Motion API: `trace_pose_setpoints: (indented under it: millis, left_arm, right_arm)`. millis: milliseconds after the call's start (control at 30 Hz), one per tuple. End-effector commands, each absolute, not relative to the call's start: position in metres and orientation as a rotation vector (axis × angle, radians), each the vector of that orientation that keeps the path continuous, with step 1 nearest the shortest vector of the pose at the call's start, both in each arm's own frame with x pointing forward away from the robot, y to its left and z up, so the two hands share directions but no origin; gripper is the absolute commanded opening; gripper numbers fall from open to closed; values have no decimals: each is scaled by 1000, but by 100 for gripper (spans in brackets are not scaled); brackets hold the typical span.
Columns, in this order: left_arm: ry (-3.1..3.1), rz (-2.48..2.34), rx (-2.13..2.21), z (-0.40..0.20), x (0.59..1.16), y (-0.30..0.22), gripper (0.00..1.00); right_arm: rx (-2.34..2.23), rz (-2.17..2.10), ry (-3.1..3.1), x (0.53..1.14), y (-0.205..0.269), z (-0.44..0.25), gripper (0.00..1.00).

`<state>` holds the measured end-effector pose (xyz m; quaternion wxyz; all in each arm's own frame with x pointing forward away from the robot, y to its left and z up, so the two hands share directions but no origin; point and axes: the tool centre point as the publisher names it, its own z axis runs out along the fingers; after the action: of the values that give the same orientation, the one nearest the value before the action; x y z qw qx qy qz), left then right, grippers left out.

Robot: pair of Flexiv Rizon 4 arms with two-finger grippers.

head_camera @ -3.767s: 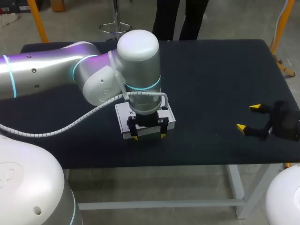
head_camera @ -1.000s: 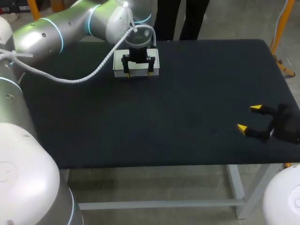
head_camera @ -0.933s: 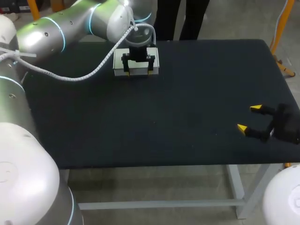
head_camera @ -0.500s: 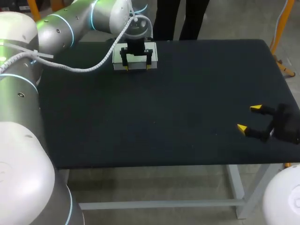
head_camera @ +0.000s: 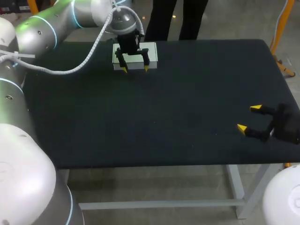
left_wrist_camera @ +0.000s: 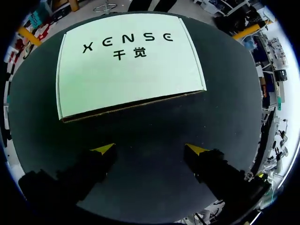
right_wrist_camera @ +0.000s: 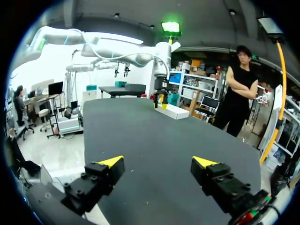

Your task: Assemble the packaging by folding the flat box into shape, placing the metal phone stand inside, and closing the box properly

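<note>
Progress: I am judging the task as all but done. The box (left_wrist_camera: 129, 61) is standing folded into shape, and its lid is lying flat and shut. Only a thin brown seam is showing along the side nearest my fingers.
Left to do: I am seeing no flap sticking up or gaping, so I am guessing little is remaining beyond drawing my arm away. The far side of the box is hiding from every view, so I am not vouching for it.
Box contents: the shut lid is hiding the inside. The metal phone stand is not showing in any view, on the cloth or elsewhere, so I am supposing it is lying inside, but I cannot tell.
Box position: it is sitting on the table (head_camera: 164, 117) by the far edge, left of the middle.
Left gripper (left_wrist_camera: 150, 149): it is hanging just in front of the box with fingers spread wide, grasping nothing. In the wrist view the yellow tips are showing over bare cloth, and the box is lying ahead of them, apart.
Right gripper (head_camera: 248, 117): it is hovering low near the table's right edge, well apart from the box, with fingers spread and nothing between them.
</note>
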<state>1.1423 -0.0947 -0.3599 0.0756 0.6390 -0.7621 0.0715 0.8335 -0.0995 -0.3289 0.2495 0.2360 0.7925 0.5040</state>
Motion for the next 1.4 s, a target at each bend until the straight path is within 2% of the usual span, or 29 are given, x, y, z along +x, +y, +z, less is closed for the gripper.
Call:
trace_pose_setpoints:
  millis: [33, 633, 1400]
  left_arm:
    - [-2396, 793, 2041, -330, 1045, -67, 100]
    - [-2429, 1308, 1729, -320, 975, -41, 100]
    - [-2316, 1667, 1647, -302, 949, -10, 100]
  right_arm:
    - [639, 1378, 2151, 832, -100, -330, 100]
    - [639, 1378, 2151, 832, -100, -330, 100]
    - [639, 1378, 2151, 832, -100, -330, 100]
